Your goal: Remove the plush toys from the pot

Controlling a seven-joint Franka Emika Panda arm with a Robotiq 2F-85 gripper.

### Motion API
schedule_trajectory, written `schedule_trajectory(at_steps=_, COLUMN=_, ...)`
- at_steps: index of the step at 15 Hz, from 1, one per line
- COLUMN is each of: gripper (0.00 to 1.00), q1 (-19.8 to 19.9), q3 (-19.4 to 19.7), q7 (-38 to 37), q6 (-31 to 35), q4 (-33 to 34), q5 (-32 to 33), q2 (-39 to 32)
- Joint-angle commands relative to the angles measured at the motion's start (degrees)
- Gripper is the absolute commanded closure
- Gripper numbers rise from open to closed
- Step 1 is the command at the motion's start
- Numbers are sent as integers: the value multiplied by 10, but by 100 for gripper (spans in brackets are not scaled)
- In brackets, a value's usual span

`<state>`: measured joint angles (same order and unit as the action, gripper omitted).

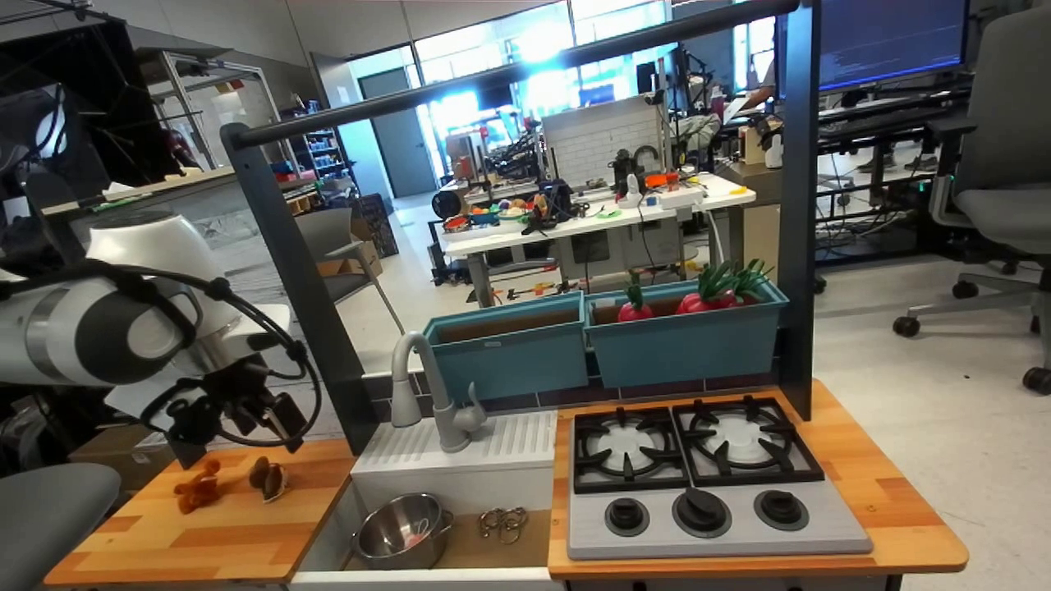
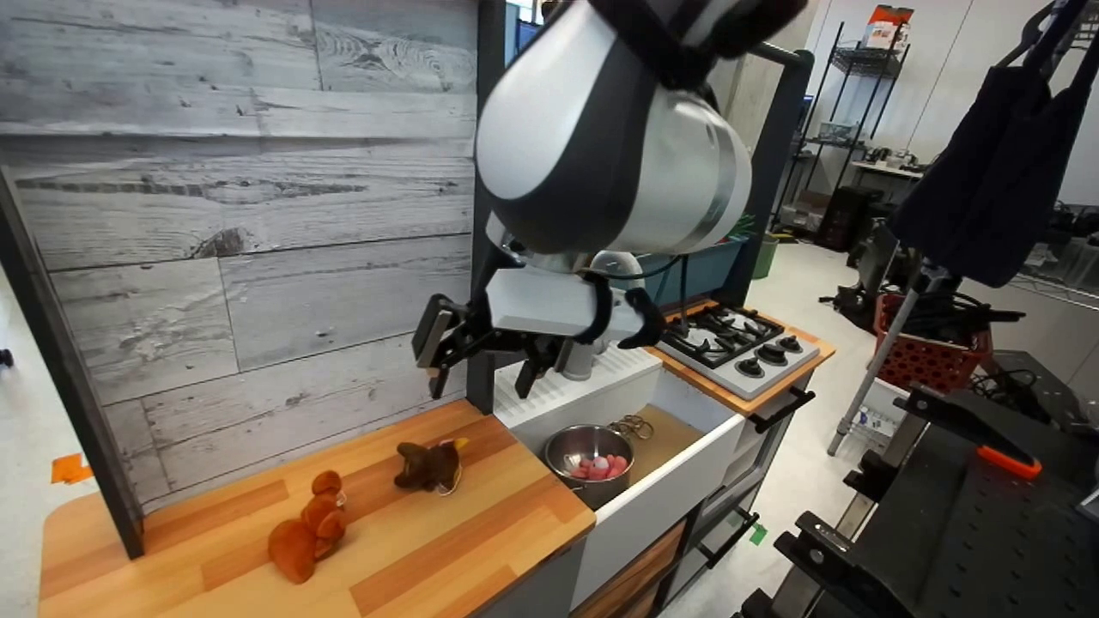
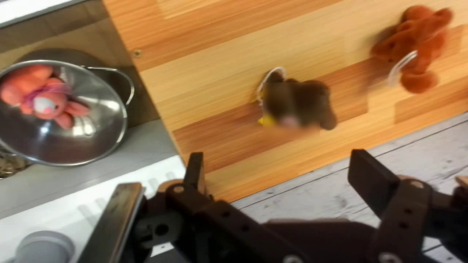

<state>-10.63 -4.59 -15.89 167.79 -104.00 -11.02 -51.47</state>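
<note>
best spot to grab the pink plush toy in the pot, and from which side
The pink plush toy is probably best taken by its head, from straight above: the pot surrounds it, likely blocking a sideways approach, and in the wrist view its head lies nearer the pot's middle than its body does.

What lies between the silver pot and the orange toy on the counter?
The dark brown toy, on the wooden counter; the wrist view shows it between the pot and the orange toy.
</note>
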Motion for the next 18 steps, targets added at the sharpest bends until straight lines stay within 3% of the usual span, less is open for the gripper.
schedule_trajectory(at_steps=1, gripper=0, q1=-31, q3=67, q7=-58, q6=-55, q4=24, q5=-2, q2=-16)
schedule_trajectory(at_steps=6, gripper=0, q1=-38, q3=108, q7=-126, q6=-129, q4=106, q5=3, q2=-103)
schedule_trajectory(at_steps=9, gripper=0, q1=-71, q3=158, q7=-188, q6=-100, q4=144, q5=12, q2=-151)
schedule_trajectory(at_steps=13, gripper=0, q1=-117, q3=224, q7=-263, q6=-110, q4=177, q5=33, q2=-186)
schedule_trajectory(at_steps=18, gripper=0, q1=-130, q3=239, q7=-318, q6=-169, q4=204, q5=67, q2=-208)
